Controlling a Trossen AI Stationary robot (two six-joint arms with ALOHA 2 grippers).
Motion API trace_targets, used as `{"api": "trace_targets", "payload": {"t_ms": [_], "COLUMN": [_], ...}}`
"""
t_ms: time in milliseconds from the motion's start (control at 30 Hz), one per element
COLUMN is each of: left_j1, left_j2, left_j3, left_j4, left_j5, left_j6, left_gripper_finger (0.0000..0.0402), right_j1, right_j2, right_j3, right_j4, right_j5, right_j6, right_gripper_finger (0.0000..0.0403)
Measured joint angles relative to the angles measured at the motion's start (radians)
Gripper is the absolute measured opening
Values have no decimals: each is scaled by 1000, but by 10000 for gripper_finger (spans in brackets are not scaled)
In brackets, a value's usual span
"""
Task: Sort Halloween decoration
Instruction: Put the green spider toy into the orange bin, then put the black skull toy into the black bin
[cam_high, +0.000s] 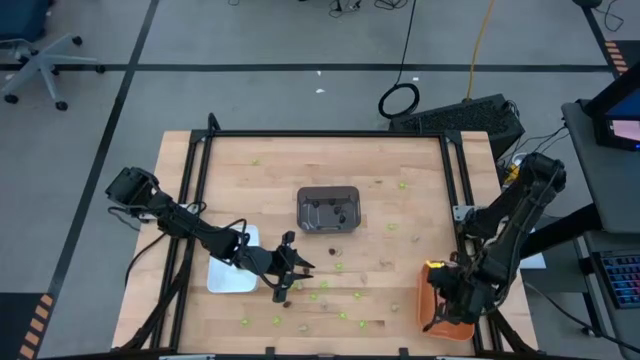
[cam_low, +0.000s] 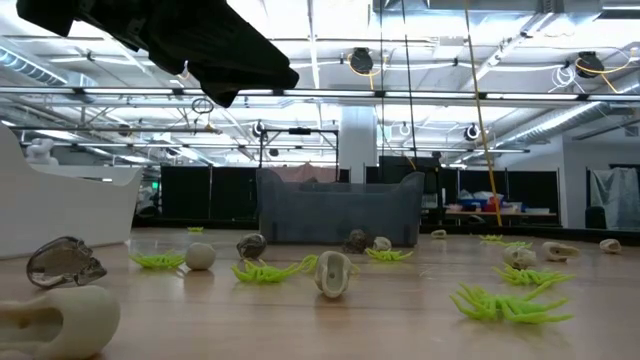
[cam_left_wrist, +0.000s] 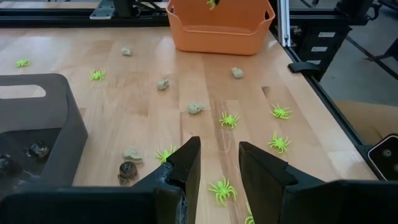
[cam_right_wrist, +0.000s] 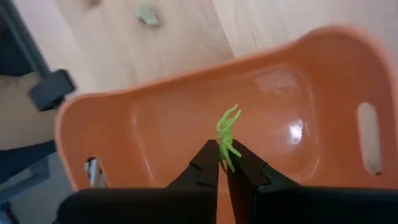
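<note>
- Green spider (cam_right_wrist: 227, 134) is sitting pinched between the tips of the right pincer (cam_right_wrist: 223, 163), which is clenched on it directly over the open orange tray (cam_right_wrist: 155, 118) at the table's (cam_high: 400, 240) front right corner.
- Its body is standing roughly upright out of the tips, legs fanning away from the pincer toward the tray's floor, so its long axis is running in line with the fingers; the coming move, by my reading, is simply a drop straight down.
- Left pincer (cam_left_wrist: 219, 163) is hanging half-released and holding nothing, near the front edge beside the white tray (cam_high: 222, 278).
- Another green spider (cam_left_wrist: 222, 190) is lying flat just ahead of its tips, legs splayed all round with no clear long axis; the left arm is far nearer to it.
- More green, tan and dark trinkets are lying scattered along the front of the table, and some are resting in the grey tray (cam_high: 328, 209) at the middle.
</note>
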Motion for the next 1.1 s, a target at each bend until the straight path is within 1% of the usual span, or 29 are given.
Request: {"api": "trace_targets", "payload": {"t_ms": [167, 300, 467, 533, 700, 767, 833, 967, 1033, 1100], "left_j1": [0, 0, 0, 0, -12, -28, -51, -108, -131, -145], "left_j2": [0, 0, 0, 1, 1, 1, 1, 1, 1, 1], "left_j3": [0, 0, 0, 0, 0, 0, 0, 13, 14, 14], "left_j4": [-1, -3, -4, -4, -11, -18, -17, -22, -26, -39], "left_j5": [0, 0, -18, -23, -26, -26, -33, -92, -111, -125], "left_j6": [-34, -46, -45, -45, -46, -46, -46, -32, -19, -19], "left_gripper_finger": [113, 113, 113, 113, 113, 113, 113, 113, 113, 113], "right_j1": [14, 14, 14, 14, 16, 16, 16, 13, 10, 3], "right_j2": [76, 108, 85, 67, 39, 40, 40, 47, 59, 76], "right_j3": [0, 0, 0, 8, 81, 111, 125, 126, 126, 126], "right_j4": [-6, -52, -79, -83, -80, -73, -41, 85, 156, 232], "right_j5": [-3, -26, -48, -23, 170, 268, 388, 637, 725, 780], "right_j6": [6, 10, 12, 12, -48, -100, -166, -360, -479, -604], "right_gripper_finger": [41, 74, 101, 105, 102, 98, 96, 94, 94, 94]}}
